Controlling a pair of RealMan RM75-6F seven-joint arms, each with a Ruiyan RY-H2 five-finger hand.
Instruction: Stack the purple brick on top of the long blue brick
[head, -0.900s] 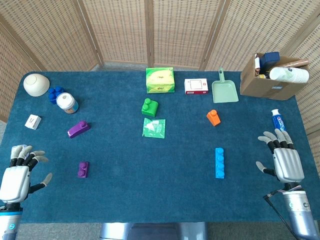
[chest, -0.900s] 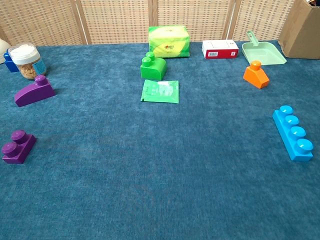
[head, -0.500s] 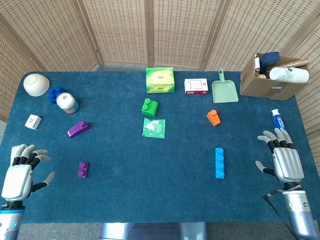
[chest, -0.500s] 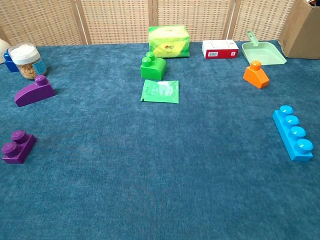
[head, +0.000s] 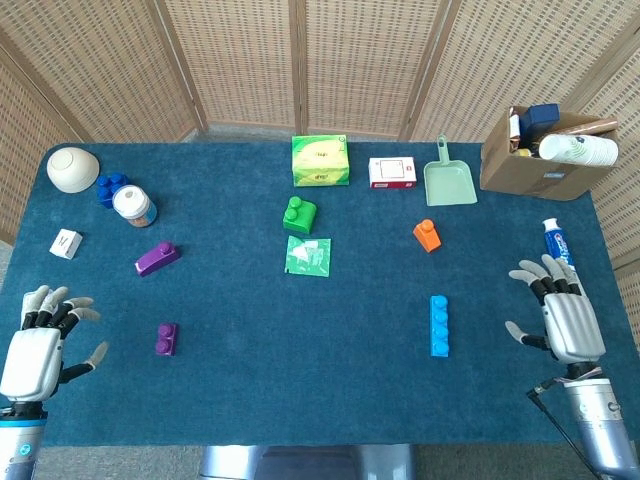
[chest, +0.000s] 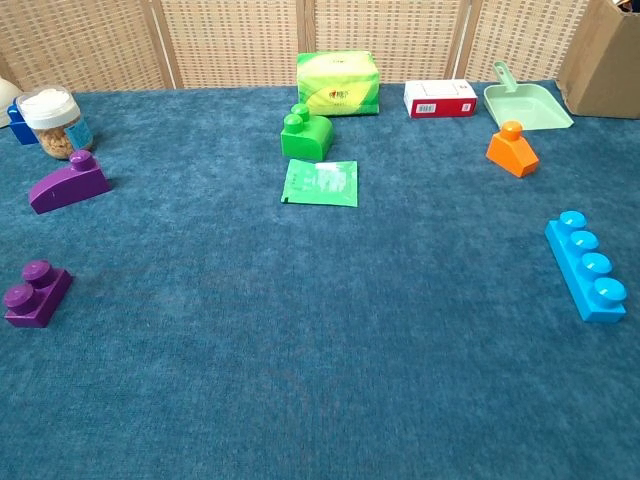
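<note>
A small purple brick (head: 166, 339) (chest: 34, 294) with two studs lies on the blue cloth at the front left. A second purple piece, sloped (head: 157, 258) (chest: 67, 183), lies farther back. The long blue brick (head: 439, 325) (chest: 587, 265) lies flat at the right of the middle, studs up. My left hand (head: 36, 342) hovers at the front left corner, fingers spread, holding nothing, well left of the small purple brick. My right hand (head: 562, 312) is at the front right, fingers spread and empty, to the right of the long blue brick. Neither hand shows in the chest view.
A green brick (head: 298, 214), a green packet (head: 308, 255) and an orange brick (head: 427, 235) lie mid-table. At the back stand a green box (head: 320, 160), a red-white box (head: 392, 172), a dustpan (head: 448, 180) and a cardboard box (head: 545, 150). A jar (head: 133, 205) and bowl (head: 73, 169) sit back left.
Both hands shifted only slightly; the right hand edged a little forward on the table. No brick has moved.
</note>
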